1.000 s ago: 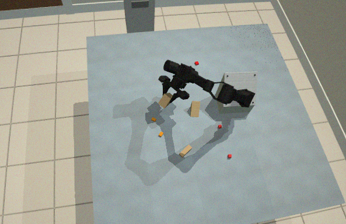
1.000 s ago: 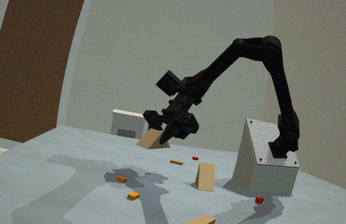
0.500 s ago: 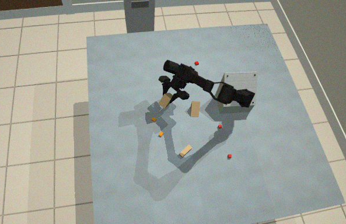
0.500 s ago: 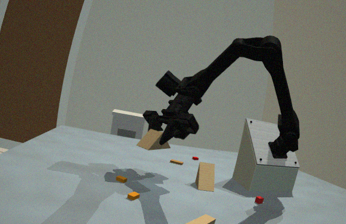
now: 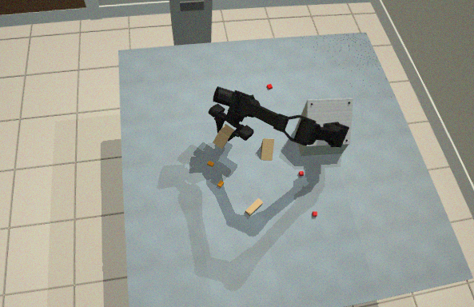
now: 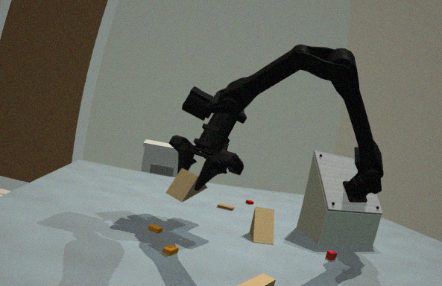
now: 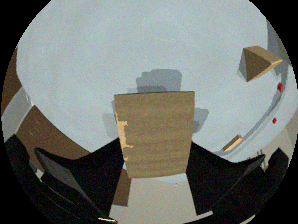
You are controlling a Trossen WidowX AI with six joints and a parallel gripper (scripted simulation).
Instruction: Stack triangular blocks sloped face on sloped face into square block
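Note:
One tan triangular block (image 5: 223, 137) (image 6: 182, 185) (image 7: 155, 117) is held tilted above the table. My gripper (image 5: 226, 133) (image 6: 191, 179) (image 7: 154, 140) is shut on this block, with one finger at each side. A broad face of it fills the middle of the wrist view. The other triangular block (image 5: 267, 149) (image 6: 264, 225) (image 7: 257, 63) rests on the table with its narrow ridge up, apart from the held block, between it and the arm's base. Its triangular end shows in the wrist view. The underside of the held block is hidden in the wrist view.
Two orange blocks (image 5: 210, 164) (image 5: 221, 184) (image 6: 155, 229) (image 6: 171, 249) lie near the gripper's shadow. A pale wooden bar (image 5: 254, 206) (image 7: 232, 144) and red cubes (image 5: 269, 86) (image 5: 301, 173) (image 5: 314, 213) lie farther out. A thin wooden piece (image 6: 225, 207) lies behind. The arm's wedge-shaped base (image 5: 331, 108) (image 6: 346, 231) stands beyond the resting block.

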